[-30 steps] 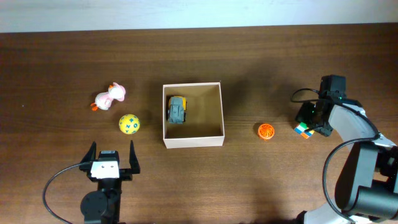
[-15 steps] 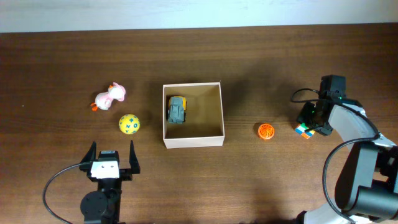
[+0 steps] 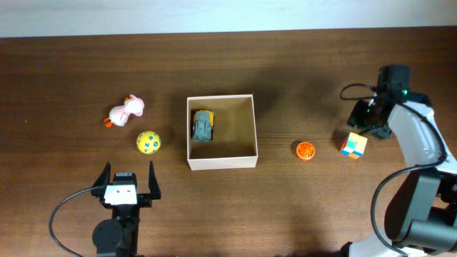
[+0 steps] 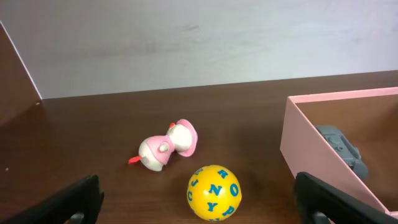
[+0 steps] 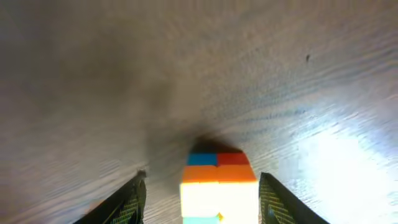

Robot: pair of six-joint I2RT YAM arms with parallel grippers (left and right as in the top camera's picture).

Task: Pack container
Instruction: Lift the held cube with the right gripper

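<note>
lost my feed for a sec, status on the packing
Left hand open. Right hand above cube, not gripping it. Container holds one toy car. Orange ball between cube and container.

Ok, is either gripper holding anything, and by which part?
Left gripper open, empty. Right gripper is open above the cube, not gripping it.

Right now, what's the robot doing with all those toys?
It's packing toys into the container. A toy car is already inside. The right end effector is above the colourful cube, not gripping it. The left end effector hangs open near the yellow ball and pink duck.
</note>
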